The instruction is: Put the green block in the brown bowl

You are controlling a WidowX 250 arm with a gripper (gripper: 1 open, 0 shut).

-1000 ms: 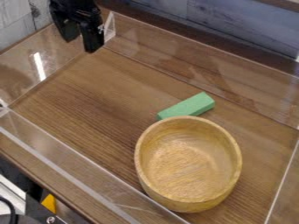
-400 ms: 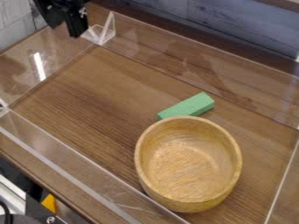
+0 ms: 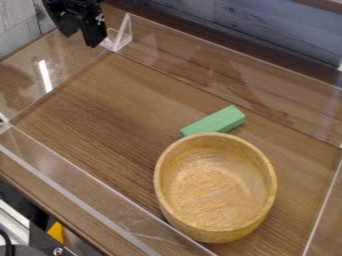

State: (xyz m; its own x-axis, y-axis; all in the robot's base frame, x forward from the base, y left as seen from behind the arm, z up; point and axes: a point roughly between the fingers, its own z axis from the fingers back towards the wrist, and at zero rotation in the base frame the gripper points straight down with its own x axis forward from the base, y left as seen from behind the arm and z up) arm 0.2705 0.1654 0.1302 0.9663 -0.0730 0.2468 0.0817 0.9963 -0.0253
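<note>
Green and matte, the small flat rectangular block (image 3: 214,122) lies on the brown wooden bench (image 3: 114,115), right of centre in the frame, and it's outside the bowl. Just below it sits the big round light-brown wooden bowl (image 3: 215,188), thick rim facing up, deep sides, visible grain, filling much of the lower right. The block lies at a slant, its upper end pointing toward the right of the frame, its lower end near the bowl's upper rim; whether those two touch, I can't tell from this angle. And up in the upper left, there's the dark robot hand (image 3: 88,42), well apart from both block and bowl! It's standing wide, fingers parted, though they are small and dark at this range. Clear, shiny panels (image 3: 30,82) edge the bench on the left, catching bright glints of light, with another clear, reflective strip running across the upper right. Beyond that, dark bluish-grey boards (image 3: 287,25) fill the top right corner. Down in the lower left corner, black cables (image 3: 11,235) bunch up outside the clear edging, with a small orange-yellow piece (image 3: 55,232) showing brightly beside them.
</note>
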